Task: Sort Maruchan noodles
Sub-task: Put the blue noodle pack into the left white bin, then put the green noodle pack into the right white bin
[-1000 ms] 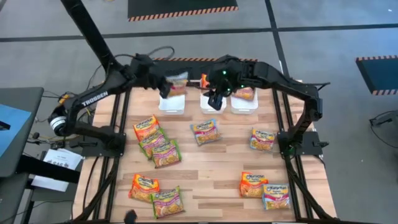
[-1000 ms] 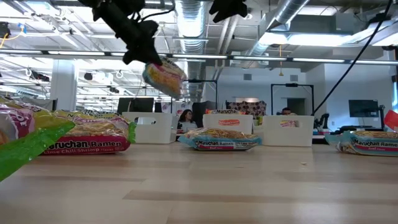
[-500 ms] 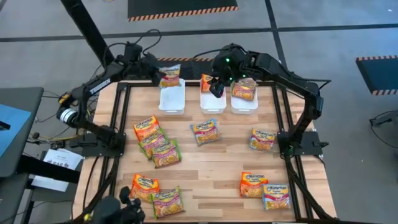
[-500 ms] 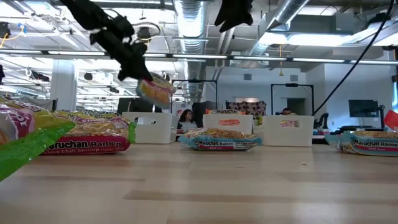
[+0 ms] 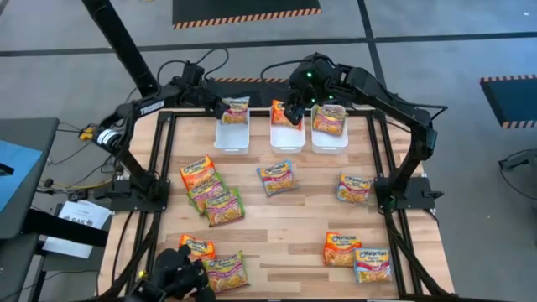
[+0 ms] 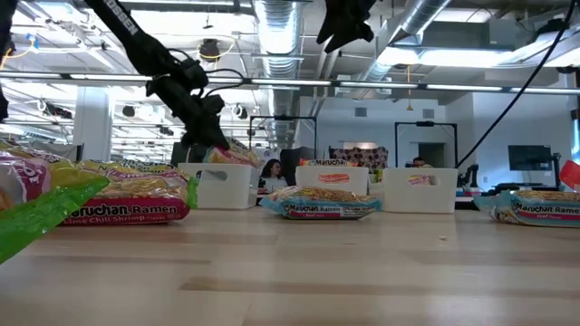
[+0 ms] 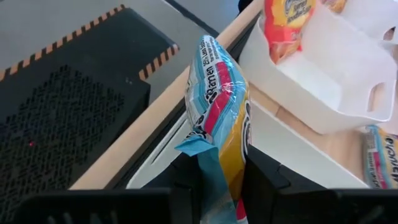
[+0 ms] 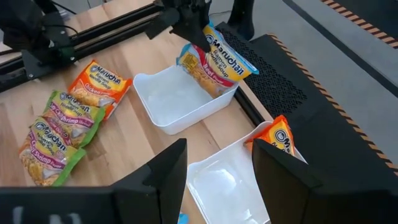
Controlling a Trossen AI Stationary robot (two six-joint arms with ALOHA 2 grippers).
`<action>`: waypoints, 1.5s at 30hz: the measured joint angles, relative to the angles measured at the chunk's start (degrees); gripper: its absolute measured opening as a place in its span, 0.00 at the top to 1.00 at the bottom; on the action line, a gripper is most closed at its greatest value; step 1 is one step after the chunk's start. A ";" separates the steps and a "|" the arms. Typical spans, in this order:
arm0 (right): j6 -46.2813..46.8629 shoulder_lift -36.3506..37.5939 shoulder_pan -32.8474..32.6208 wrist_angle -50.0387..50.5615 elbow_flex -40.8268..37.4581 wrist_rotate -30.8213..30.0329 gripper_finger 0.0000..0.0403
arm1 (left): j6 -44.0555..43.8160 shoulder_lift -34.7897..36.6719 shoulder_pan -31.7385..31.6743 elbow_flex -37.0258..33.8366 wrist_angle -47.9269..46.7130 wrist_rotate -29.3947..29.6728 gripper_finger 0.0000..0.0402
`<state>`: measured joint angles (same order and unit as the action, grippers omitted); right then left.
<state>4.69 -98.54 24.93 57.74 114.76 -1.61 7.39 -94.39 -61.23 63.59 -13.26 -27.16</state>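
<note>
Open-plan lab: ceiling ducts (image 6: 276, 23), monitors (image 6: 530, 158)

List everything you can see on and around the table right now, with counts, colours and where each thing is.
table: one, light wood, framed by dark rails
white bins: three, in a row at the far edge
held packet: one, blue-red, over the left bin
orange packet: one, leaning in the middle bin
packet in right bin: one, edge colour unclear
loose orange packets: three, on the table
loose green packets: three, left half
loose blue-red packets: three, centre and right
left end effector: shut on the held packet
right end effector: open, above the middle bin
</note>
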 joint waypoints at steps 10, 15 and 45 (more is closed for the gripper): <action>-0.02 -0.01 -0.02 -0.01 0.00 0.00 0.50 | 0.73 -0.48 -0.04 0.00 0.01 2.20 0.71; -0.03 0.00 -0.02 -0.01 0.00 0.00 0.50 | 0.46 -0.48 -0.04 0.00 -2.09 2.34 0.61; -0.21 0.00 -0.02 8.64 0.00 3.02 0.50 | 8.31 -0.39 0.34 30.75 -47.25 -7.71 0.55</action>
<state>4.48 -98.54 24.91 66.38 114.76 1.41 15.70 -94.78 -60.89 94.35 -60.51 -34.86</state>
